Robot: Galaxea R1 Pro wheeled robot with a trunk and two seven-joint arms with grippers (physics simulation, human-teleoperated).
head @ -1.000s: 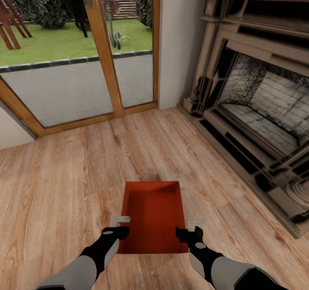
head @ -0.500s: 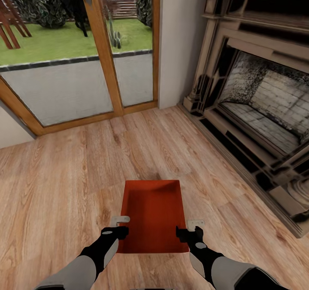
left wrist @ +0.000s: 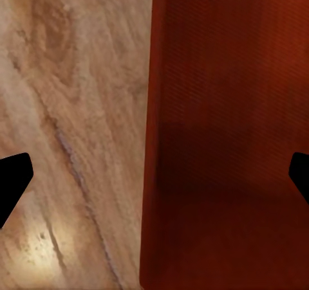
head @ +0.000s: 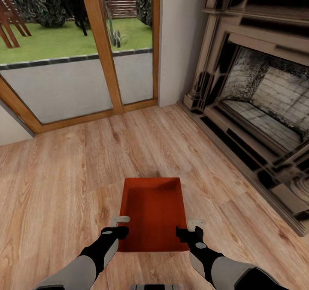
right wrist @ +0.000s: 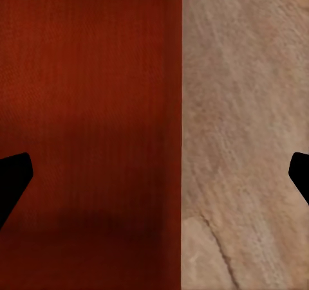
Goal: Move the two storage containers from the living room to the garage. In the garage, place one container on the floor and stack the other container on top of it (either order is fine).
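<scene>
With both arms reaching forward, the left end effector and the right end effector sit at the two long walls of one orange-red storage container, and each straddles a wall: in the wrist views the dark fingertips stand wide apart, one over the bin's inside, one over the planks. So both are spread, framing the rims, not pinching them. Whether the bin rests on the wood floor or hangs just above it, I cannot tell from these angles. Between the two end effectors lies the open red interior; beyond them stretches bare plank flooring, then a glass patio door ahead to the left and a stone fireplace off to the right. My read: this is the pickup step in the living room, with the carry to the garage not yet begun. Next call is to press each pair of fingers onto its wall evenly, then lift level.
</scene>
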